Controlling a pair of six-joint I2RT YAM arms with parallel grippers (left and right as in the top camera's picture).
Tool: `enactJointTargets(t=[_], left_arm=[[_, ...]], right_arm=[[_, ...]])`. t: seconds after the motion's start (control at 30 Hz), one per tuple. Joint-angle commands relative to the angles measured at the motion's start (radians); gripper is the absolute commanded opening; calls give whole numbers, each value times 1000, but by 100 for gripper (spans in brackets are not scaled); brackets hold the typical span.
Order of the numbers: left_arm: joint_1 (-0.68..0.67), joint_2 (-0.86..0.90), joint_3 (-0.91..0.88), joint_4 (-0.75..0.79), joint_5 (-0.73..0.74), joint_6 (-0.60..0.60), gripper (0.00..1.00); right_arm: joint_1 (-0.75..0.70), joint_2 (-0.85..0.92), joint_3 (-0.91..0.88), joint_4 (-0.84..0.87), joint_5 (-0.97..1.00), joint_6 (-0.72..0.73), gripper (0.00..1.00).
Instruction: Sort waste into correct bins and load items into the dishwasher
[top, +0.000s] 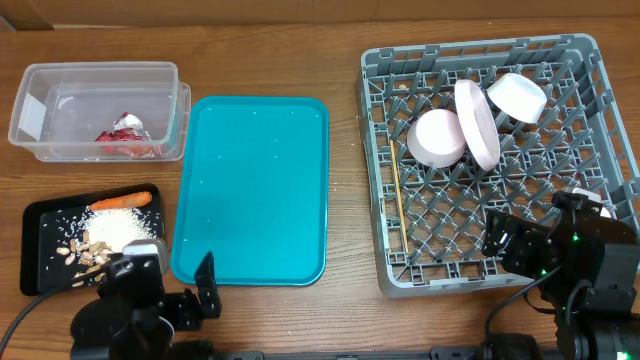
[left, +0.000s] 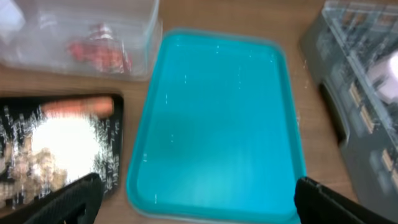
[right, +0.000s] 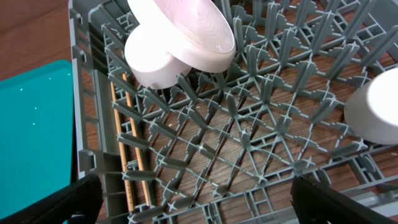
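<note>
Since wrapper sits in clear tub, carrot and rice on black tray, bowls, plate, chopsticks in rack, task looks done. Left gripper and right gripper both spread wide, holding nothing.

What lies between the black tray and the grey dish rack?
The teal tray lies between the black tray and the dish rack; the overhead view shows it.

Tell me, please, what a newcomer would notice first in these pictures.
The bright teal tray fills the middle of the table. To its right, the grey rack holds white dishes. At the left, a carrot and rice lie on the black tray.
</note>
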Motion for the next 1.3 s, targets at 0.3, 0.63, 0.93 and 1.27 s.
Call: enactJointTargets(t=[0.3,0.63,0.93,1.27], left_arm=[[2,-4,-12,-45,-3,-10,100],[2,-4,-12,-45,-3,-10,100],[2,-4,-12,-45,-3,-10,100],[2,-4,-12,-45,-3,-10,100]], right_arm=[[2,-60,-12,37,-8,-3,100],[34,-491,-558,863,-14,-51,100],[60,-631,-920,1050,0,-185,100],[60,-631,-920,1059,-2,-183,100]])
